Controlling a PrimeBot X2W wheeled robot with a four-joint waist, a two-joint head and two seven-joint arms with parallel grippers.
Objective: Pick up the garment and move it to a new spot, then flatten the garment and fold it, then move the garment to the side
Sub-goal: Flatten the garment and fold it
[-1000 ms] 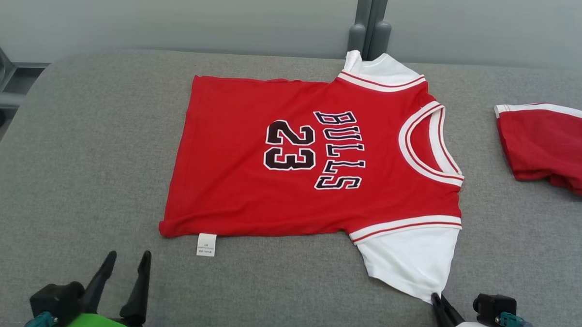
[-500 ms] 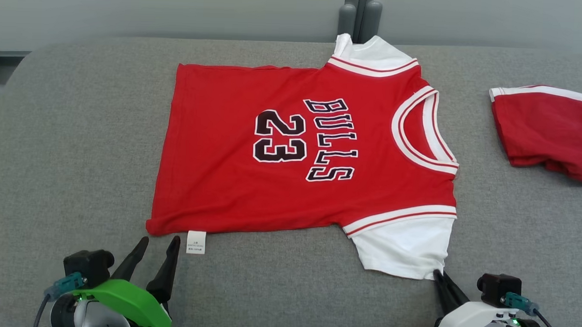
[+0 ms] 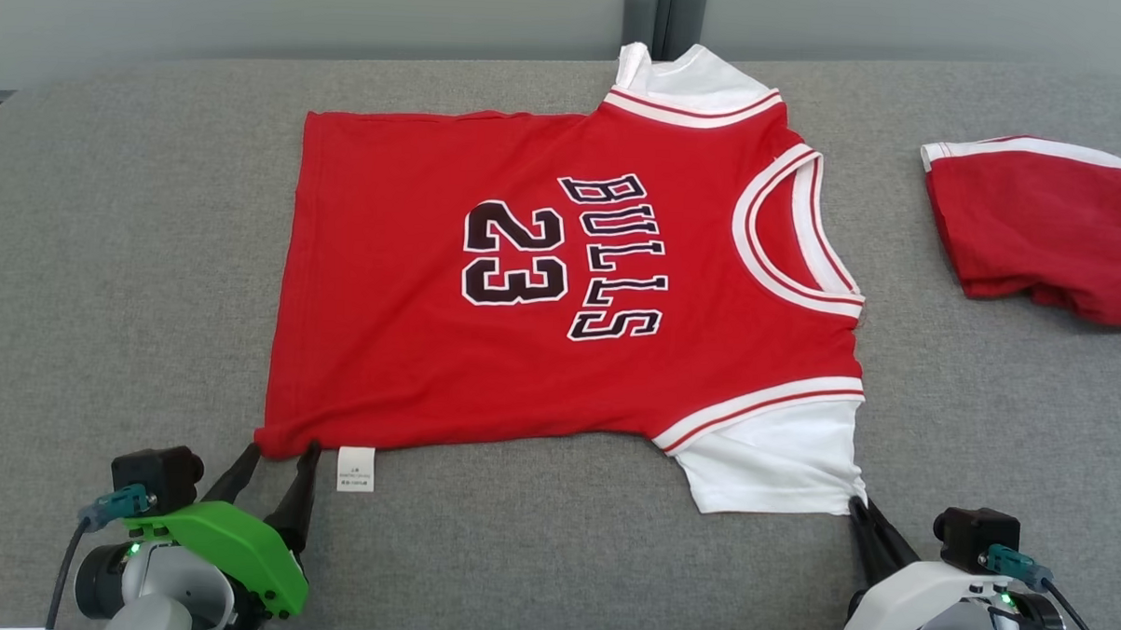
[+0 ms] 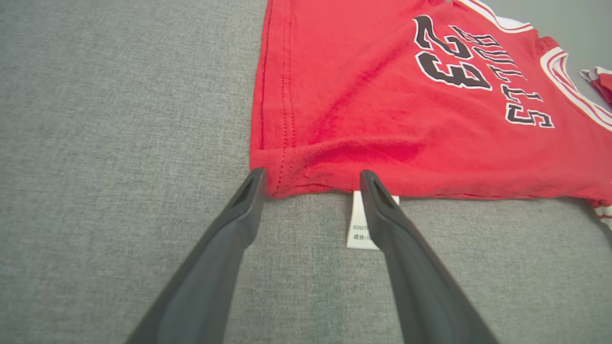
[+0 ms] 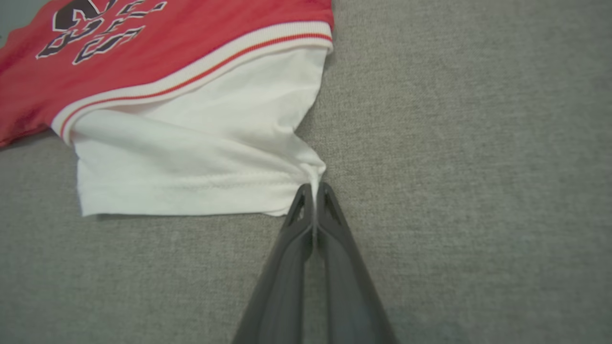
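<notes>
The grey fabric-covered tabletop [image 3: 133, 272] carries a red jersey [image 3: 410, 347] spread flat across its middle, print side up, with "BULLS" and "23" reading sideways. Its hem faces the left edge and its neckline the right edge. One white sleeve reaches the far edge, and the other white sleeve [image 3: 779, 462] points toward the near edge. A second, smaller red garment [image 3: 1039, 229] with white trim lies bunched by the right edge, well apart from the jersey.

The left gripper [image 4: 311, 173] sits low at the near edge. Its fingers are spread wide, their tips on either side of the jersey's near hem corner, not closed on the cloth. The right gripper [image 5: 314, 186] has its fingers pressed together, clamped on the near sleeve's outer corner, which puckers at the pinch. A small white label [image 3: 356, 467] sticks out from the near side seam, just beside the left gripper's inner fingertip.
</notes>
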